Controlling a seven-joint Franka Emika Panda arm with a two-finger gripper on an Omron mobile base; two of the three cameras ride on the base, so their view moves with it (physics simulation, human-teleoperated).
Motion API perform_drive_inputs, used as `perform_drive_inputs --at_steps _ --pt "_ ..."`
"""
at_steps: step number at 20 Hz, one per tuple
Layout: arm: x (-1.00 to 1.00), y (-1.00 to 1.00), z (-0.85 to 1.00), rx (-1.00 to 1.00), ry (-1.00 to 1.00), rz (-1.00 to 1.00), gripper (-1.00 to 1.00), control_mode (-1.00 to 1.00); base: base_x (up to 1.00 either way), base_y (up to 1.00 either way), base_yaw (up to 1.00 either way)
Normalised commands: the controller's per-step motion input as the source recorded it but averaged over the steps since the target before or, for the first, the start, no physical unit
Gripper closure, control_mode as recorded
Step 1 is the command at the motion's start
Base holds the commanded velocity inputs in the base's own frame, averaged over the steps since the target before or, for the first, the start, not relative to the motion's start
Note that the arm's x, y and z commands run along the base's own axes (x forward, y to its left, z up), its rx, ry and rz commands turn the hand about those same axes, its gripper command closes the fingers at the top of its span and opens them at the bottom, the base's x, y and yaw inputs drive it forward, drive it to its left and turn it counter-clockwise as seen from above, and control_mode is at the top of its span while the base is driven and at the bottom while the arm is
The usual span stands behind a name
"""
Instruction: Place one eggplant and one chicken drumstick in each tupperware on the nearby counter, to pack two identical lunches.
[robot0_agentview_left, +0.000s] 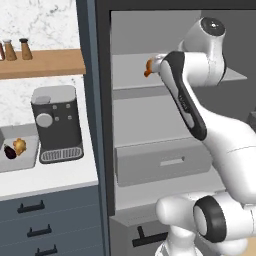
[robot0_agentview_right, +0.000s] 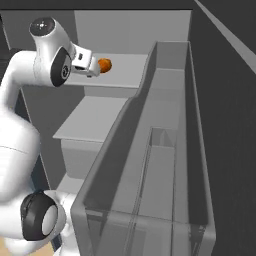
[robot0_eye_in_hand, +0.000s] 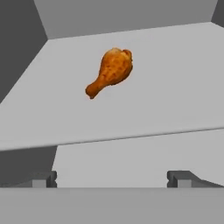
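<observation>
From the left base view your arm covers most of the chicken drumstick (robot0_agentview_left: 148, 68) on the fridge shelf (robot0_agentview_left: 135, 70); you see just an orange sliver at the wrist's 9 o'clock. In the right base view the hand hides the drumstick's bone end. At 9 o'clock in the left base view, the tupperware (robot0_agentview_left: 22, 160) is cut by the picture's edge, and the eggplant (robot0_agentview_left: 10, 152) and second drumstick (robot0_agentview_left: 20, 145) in it are too small to make out detail.

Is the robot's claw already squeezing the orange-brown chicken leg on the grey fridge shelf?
No, the orange-brown chicken drumstick lies alone on the grey fridge shelf, ahead of the open gripper, whose fingertips stand wide apart and clear of it.
</observation>
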Motion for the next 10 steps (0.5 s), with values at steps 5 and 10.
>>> perform_drive_inputs --at_steps 5,10 --pt "0.94 0.07 -0.02 0.00 0.11 -0.03 -1.00 -1.00 0.00 0.00 0.00" --pt "0.83 0.05 -0.09 0.00 0.06 -0.01 -1.00 -1.00 0.00 0.00 0.00"
